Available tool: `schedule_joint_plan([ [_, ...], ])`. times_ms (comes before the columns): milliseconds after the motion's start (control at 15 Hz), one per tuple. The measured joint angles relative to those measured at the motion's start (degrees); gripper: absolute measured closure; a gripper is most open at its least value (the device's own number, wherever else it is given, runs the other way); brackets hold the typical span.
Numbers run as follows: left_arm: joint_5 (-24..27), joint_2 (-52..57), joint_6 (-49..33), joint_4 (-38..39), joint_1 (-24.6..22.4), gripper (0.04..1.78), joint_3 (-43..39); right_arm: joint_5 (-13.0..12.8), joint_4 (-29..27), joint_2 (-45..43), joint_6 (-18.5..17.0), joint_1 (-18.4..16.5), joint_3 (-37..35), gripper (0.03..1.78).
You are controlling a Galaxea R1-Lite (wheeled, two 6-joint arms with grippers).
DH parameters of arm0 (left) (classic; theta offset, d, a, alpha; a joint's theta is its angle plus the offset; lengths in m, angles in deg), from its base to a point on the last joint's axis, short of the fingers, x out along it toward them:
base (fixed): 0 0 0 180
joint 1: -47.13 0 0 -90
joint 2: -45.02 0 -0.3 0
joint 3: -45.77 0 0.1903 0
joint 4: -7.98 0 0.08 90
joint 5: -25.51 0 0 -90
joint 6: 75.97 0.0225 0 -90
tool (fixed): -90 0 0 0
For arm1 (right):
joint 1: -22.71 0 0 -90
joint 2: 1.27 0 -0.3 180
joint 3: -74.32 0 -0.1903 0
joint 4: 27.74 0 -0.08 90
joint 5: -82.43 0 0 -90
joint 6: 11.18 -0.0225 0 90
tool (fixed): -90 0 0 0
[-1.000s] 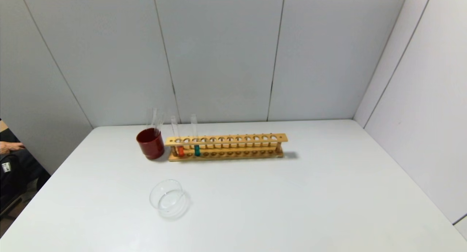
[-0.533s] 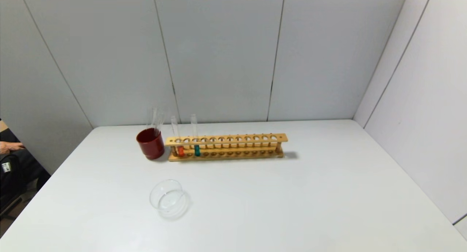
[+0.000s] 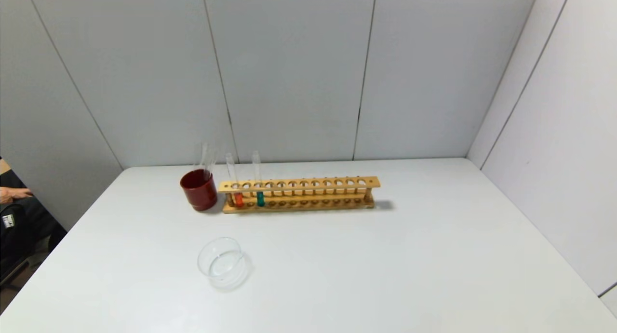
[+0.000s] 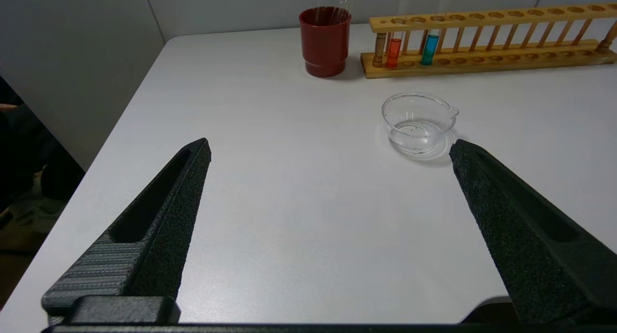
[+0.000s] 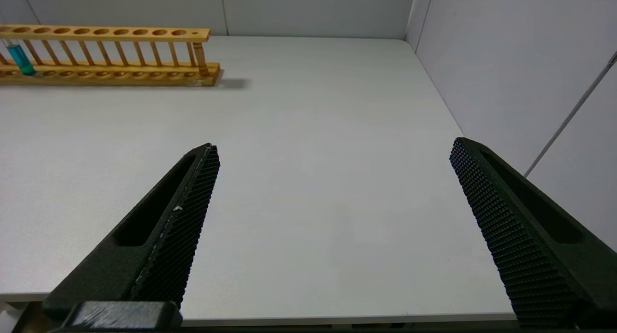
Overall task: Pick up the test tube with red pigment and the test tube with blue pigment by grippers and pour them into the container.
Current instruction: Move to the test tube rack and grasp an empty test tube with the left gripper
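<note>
The red-pigment test tube (image 3: pixel 238 198) and the blue-pigment test tube (image 3: pixel 260 198) stand upright at the left end of a wooden rack (image 3: pixel 308 183) at the back of the white table. Both also show in the left wrist view, red (image 4: pixel 394 52) and blue (image 4: pixel 428 49). The clear glass container (image 3: pixel 221 262) sits nearer, left of centre, also in the left wrist view (image 4: pixel 418 123). Neither gripper shows in the head view. My left gripper (image 4: pixel 330 147) is open and empty over the table's near edge. My right gripper (image 5: pixel 332 147) is open and empty over the near right of the table.
A dark red cup (image 3: pixel 198 190) holding colourless tubes stands just left of the rack. Grey walls close in at the back and right. A person's hand (image 3: pixel 12 193) shows off the table's left side.
</note>
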Motion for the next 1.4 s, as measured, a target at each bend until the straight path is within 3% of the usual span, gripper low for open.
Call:
schedule_joint_plan([
  [333,0.59,-0.54,0.99,-2.16,0.00,0.07,3.61,0.02,0.00,0.00,0.00,0.00,0.00,0.06],
  [600,0.61,-7.13,1.54,-7.91,0.00,0.07,15.79,0.02,0.02,0.00,-0.04,0.00,0.00,0.06],
  [867,1.49,-20.55,2.32,-8.63,0.33,0.07,26.87,0.00,0.02,0.00,-0.01,0.00,0.00,0.06],
  [1133,5.46,-35.66,1.76,-3.85,0.41,0.07,32.88,0.00,0.00,0.00,-0.04,0.00,0.00,0.06],
  [1400,6.64,-52.01,-0.99,7.35,1.10,0.07,34.17,0.00,0.02,0.00,0.00,0.00,0.00,0.06],
])
